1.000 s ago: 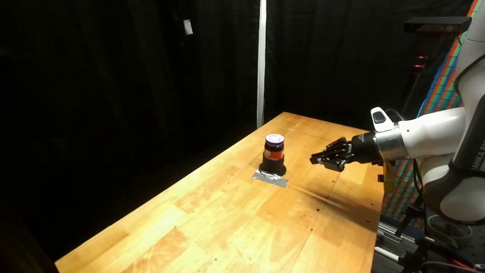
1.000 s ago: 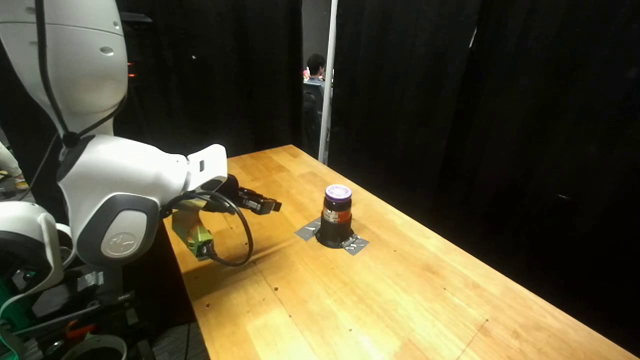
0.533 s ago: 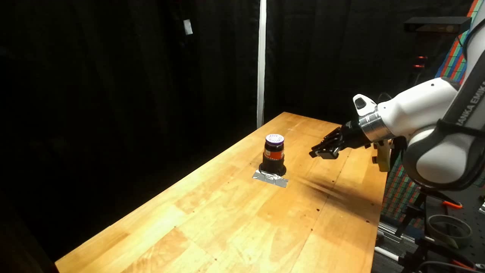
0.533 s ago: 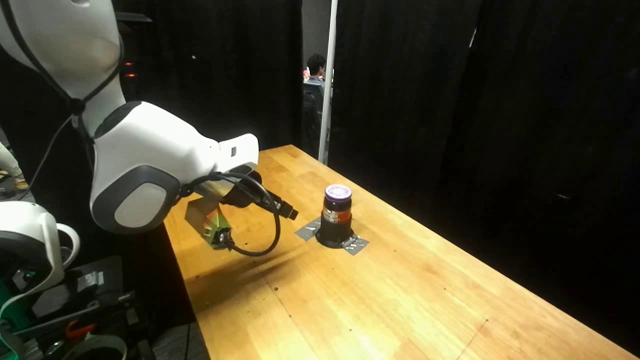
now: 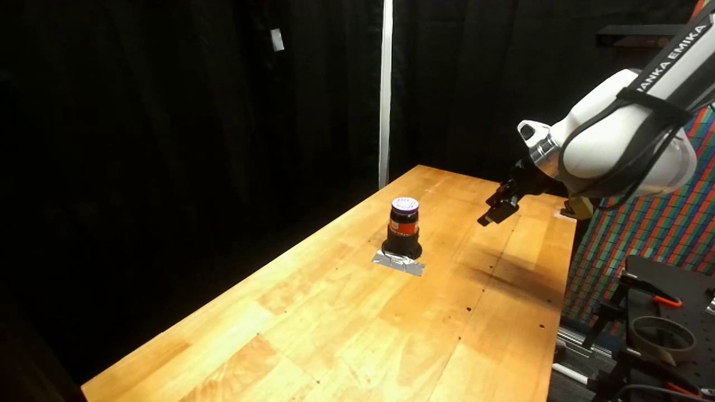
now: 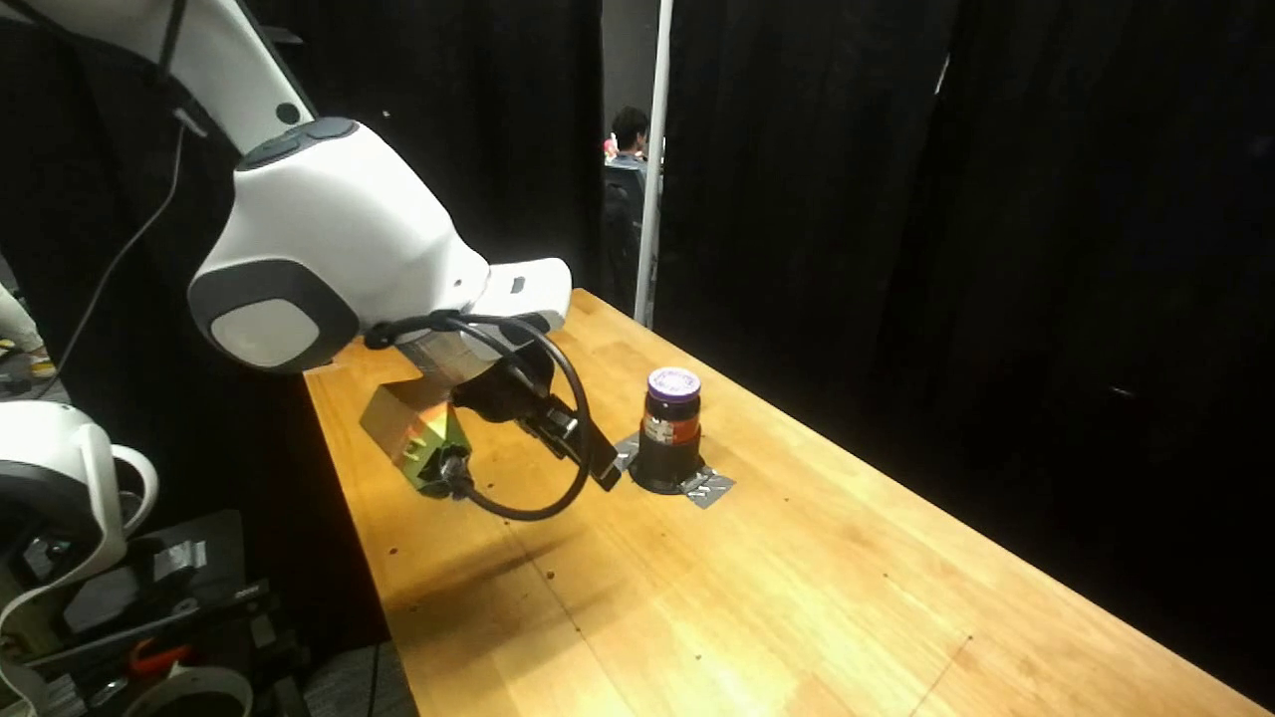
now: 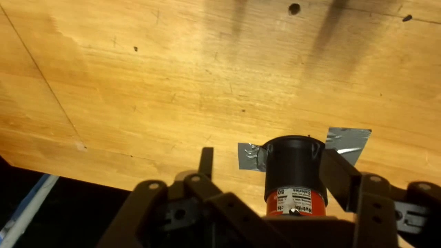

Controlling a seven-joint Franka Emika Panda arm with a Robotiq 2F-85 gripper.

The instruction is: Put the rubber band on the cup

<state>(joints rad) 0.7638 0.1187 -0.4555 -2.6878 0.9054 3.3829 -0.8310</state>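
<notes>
The cup (image 5: pixel 404 226) is an upright jar with an orange-red label, a purple-rimmed white lid and a black base. It stands on the wooden table in both exterior views, taped at its foot. My gripper (image 5: pixel 494 218) hangs over the table, tilted downward and apart from the cup. In the wrist view, the black base of the cup (image 7: pixel 293 168) shows beyond the fingers, its lid hidden by my gripper (image 7: pixel 273 168). The fingers (image 7: pixel 206 161) are spread wide, with nothing held between them. The rubber band is out of view.
Grey tape (image 6: pixel 712 488) fixes the black base to the table (image 6: pixel 797 597). A cable loop (image 6: pixel 583 398) bulges out beside the wrist. Past the table's edge stands a dark cart with a tape roll (image 5: pixel 663 338). Dark curtains and a pale pole (image 5: pixel 385 95) close off the back.
The forearm has risen and my gripper has tipped further downward. Its fingers, together a second ago, have spread apart. The cup has stayed where it was.
</notes>
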